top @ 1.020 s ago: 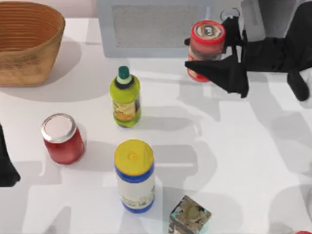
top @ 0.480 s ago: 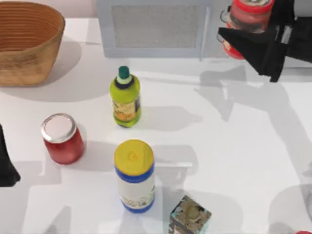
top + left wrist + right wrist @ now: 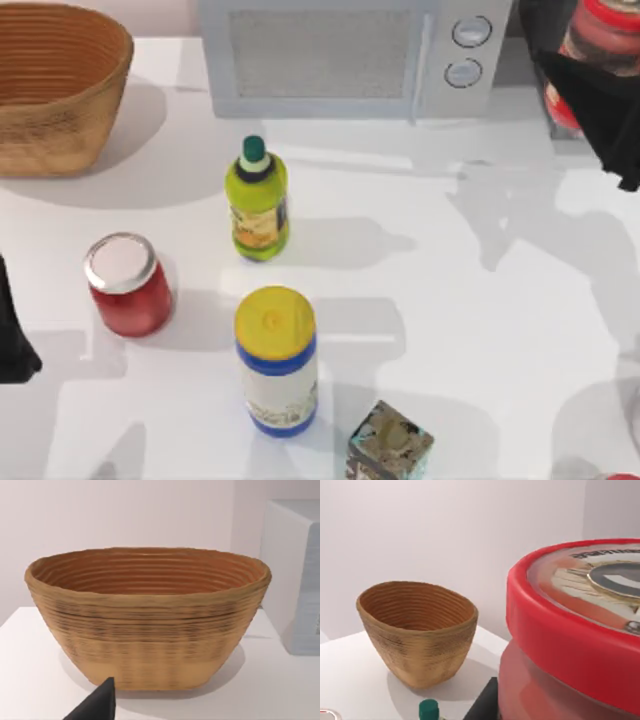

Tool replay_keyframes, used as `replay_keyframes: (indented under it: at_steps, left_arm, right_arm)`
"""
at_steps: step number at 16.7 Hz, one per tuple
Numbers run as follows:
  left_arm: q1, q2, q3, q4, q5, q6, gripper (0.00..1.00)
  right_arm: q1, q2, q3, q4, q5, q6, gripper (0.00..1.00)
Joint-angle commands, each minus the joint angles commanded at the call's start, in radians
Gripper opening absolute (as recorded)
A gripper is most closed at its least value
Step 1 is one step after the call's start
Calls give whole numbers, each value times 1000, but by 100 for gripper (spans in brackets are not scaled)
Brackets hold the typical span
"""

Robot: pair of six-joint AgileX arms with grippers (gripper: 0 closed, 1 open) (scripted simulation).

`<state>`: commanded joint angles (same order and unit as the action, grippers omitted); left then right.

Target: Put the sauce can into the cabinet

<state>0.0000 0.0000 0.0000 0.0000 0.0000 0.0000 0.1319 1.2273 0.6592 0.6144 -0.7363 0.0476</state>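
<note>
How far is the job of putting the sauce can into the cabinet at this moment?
Done: the sauce can is off the table, gripped by the right gripper at the top view's far right corner, beside the white microwave. In hand: carrying it. The right wrist view shows the can's red rim close up. Left: placing it in the cabinet and releasing. The left arm sits parked at the table's left edge.

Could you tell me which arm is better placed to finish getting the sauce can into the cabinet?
The right. Its pincer holds the sauce can lifted at the table's far right corner, beside the microwave. The left arm sits parked at the table's left edge, with nothing in its pincer.
</note>
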Motion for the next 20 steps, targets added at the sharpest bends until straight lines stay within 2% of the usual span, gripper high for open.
replay_keyframes:
  at_steps: [6,14,20]
  left_arm:
    - [0,0,0,0,0,0,100]
    - [0,0,0,0,0,0,100]
    - [0,0,0,0,0,0,100]
  right_arm:
    - [-7,-291,-161,-150,152,-11,0]
    - [-74,-680,-363,-339,403,-26,0]
    - [-107,-1064,-567,-527,637,-42,0]
